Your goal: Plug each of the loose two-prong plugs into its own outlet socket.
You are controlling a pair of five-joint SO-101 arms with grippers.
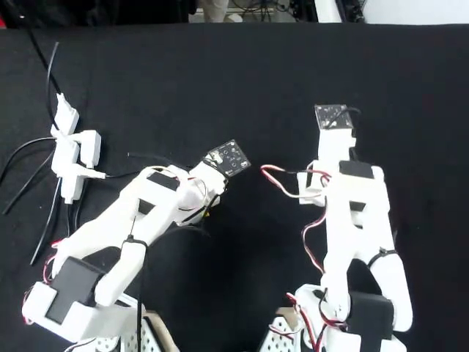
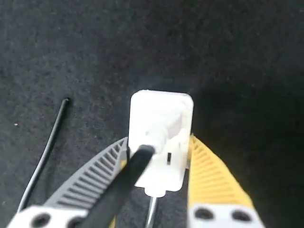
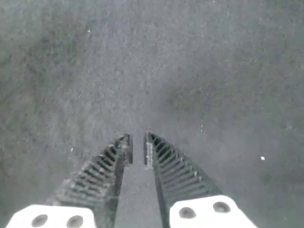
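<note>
Currently the white plug (image 2: 161, 128) sits clamped in the left gripper (image 2: 159, 142). The grey finger (image 2: 95, 175) presses one flank and the yellow finger (image 2: 209, 175) the other, spread only as wide as the plug body. Its long axis runs in line with the fingers. The end with the thick black cable (image 2: 118, 185) faces back toward the wrist, and the opposite end points away from it; the prongs cannot be made out. Whether the plug touches the black tabletop (image 1: 256, 66) or hangs just above it cannot be told. A thin black wire (image 2: 47, 147) lies on the cloth near it.

In the high view the left arm (image 1: 146, 213) places this grasp near the middle of the tabletop. The cluster of white outlet pieces (image 1: 72, 150) and its black cables (image 1: 22, 165) lie well apart, by the left edge.

The right gripper (image 3: 136, 145) hangs over bare cloth toward the right side. Its dark fingers (image 3: 102, 175) are drawn almost together, a narrow slit between the tips, grasping nothing.
</note>
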